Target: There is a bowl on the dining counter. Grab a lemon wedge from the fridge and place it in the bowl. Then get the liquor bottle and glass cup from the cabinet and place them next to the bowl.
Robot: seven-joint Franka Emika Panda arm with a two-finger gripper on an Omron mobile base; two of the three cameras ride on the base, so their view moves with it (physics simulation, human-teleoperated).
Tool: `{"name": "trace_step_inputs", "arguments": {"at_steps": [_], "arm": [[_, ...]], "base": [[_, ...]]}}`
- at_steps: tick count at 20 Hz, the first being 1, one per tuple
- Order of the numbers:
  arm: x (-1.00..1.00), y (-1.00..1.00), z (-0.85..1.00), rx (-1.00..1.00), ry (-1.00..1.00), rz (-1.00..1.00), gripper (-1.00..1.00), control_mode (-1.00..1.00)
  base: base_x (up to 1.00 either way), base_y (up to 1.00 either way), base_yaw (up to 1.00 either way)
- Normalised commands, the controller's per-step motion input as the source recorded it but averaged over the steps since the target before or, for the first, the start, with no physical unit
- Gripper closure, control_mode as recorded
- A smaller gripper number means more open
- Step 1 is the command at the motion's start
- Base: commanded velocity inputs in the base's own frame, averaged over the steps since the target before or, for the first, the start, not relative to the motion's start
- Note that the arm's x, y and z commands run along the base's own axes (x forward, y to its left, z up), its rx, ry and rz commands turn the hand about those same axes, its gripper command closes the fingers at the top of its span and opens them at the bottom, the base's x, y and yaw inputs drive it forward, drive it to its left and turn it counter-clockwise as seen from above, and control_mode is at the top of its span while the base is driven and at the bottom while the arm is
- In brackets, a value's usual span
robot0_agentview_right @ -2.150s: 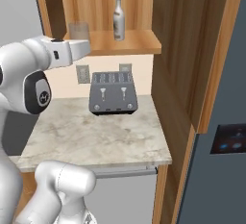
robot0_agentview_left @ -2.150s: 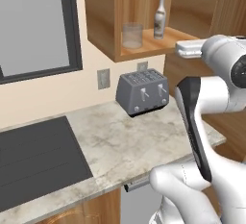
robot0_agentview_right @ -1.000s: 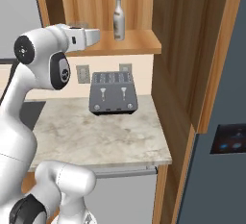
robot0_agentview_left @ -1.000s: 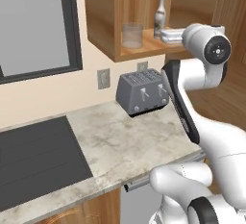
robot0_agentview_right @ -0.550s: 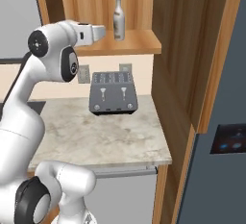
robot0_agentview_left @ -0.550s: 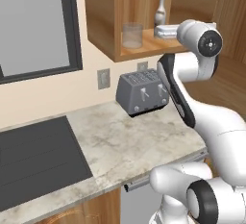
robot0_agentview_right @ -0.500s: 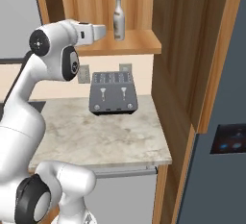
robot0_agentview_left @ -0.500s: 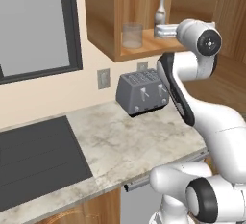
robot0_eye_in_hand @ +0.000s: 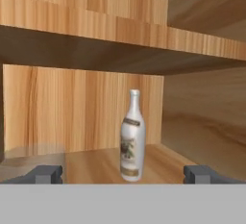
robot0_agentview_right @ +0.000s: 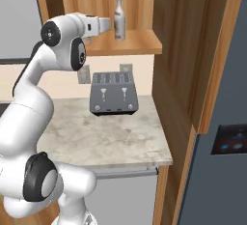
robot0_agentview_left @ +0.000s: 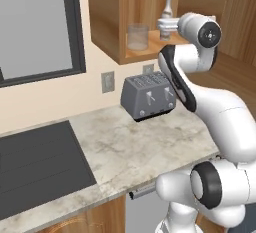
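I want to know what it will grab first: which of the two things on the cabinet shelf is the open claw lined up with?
The liquor bottle, standing upright between the claw's fingertips; the glass cup stands off to its side.

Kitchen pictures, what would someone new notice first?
Probably the white arm reaching up into the cabinet, its open end effector level with the liquor bottle standing upright on the shelf. Next, the glass cup on the same shelf and the grey toaster on the worktop below.

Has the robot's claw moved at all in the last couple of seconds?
Yes. The claw has risen from below the cabinet shelf and swung in toward the liquor bottle.
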Motion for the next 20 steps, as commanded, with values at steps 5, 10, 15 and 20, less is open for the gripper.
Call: {"name": "trace_step_inputs", "arguments": {"at_steps": [5, 10, 15, 20], "arm": [[0.30, -0.08, 0.11, 0.00, 0.00, 0.05, -1.00, -1.00], [0.23, -0.23, 0.01, 0.00, 0.03, 0.04, -1.00, -1.00], [0.19, -0.30, 0.00, 0.01, 0.03, 0.05, -1.00, -1.00], [0.23, -0.19, 0.00, 0.00, 0.00, 0.04, -1.00, -1.00]], "base": [[0.00, 0.00, 0.00], [0.00, 0.00, 0.00], [0.00, 0.00, 0.00], [0.00, 0.00, 0.00]]}}
